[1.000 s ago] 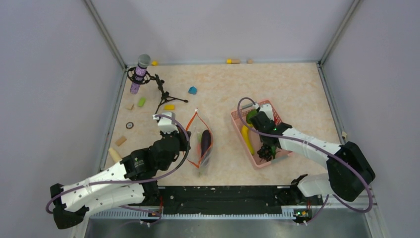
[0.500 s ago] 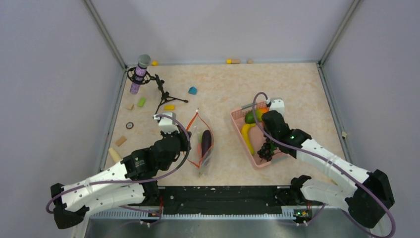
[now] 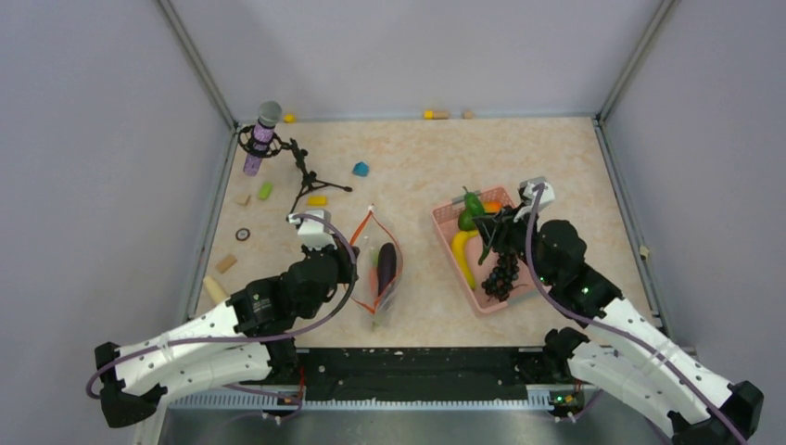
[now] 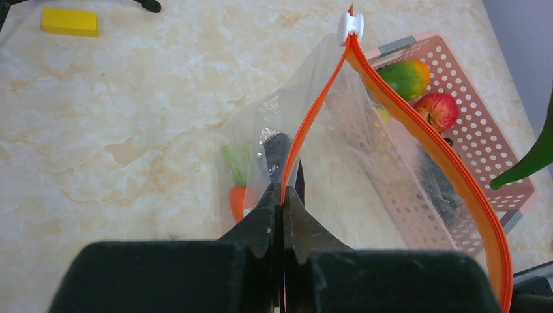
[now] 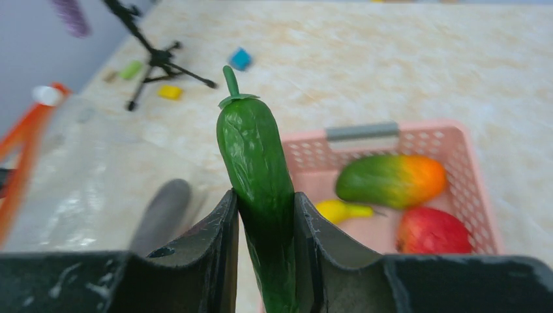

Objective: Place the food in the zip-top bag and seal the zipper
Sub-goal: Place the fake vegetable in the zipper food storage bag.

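The clear zip-top bag lies open left of centre. My left gripper is shut on its orange-red zipper, pinching one side of the mouth. The white slider sits at the far end. A purple eggplant, an orange carrot and a green piece lie in the bag. My right gripper is shut on a green pepper, held upright above the pink basket. In the basket are a banana, grapes, a green-orange mango and a red fruit.
A microphone on a black tripod stands at the back left. Small blocks lie around it: blue, yellow, green and wooden ones by the left wall. More small pieces lie along the back wall.
My right gripper has lifted the green pepper up out of the basket. The left gripper and the bag have not moved.
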{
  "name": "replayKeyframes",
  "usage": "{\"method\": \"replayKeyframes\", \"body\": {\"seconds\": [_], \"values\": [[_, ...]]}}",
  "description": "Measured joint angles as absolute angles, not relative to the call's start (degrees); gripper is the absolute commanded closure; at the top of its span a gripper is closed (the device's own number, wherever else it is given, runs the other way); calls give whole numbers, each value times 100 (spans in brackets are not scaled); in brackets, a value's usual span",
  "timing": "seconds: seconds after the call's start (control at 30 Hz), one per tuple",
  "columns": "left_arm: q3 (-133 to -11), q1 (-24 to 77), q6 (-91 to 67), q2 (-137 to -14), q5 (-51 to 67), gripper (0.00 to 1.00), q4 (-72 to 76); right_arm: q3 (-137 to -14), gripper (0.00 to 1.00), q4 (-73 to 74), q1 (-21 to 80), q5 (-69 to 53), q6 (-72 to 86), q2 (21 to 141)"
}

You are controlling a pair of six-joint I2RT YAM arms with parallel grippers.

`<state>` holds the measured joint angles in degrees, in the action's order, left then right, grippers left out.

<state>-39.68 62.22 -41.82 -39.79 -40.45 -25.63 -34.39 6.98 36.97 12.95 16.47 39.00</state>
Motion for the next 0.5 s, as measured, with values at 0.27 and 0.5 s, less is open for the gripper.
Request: {"method": "replayKeyframes", "body": {"seconds": [0.27, 0.5], "values": [[-3968, 6222, -4187, -3977, -4029, 100, -2565, -3898, 100, -1050, 3815, -1138, 1778, 4886], [-3968, 6222, -4187, -3977, -4032, 100, -2565, -4849, 100, -1629, 4831, -1531, 1503, 5784]]}}
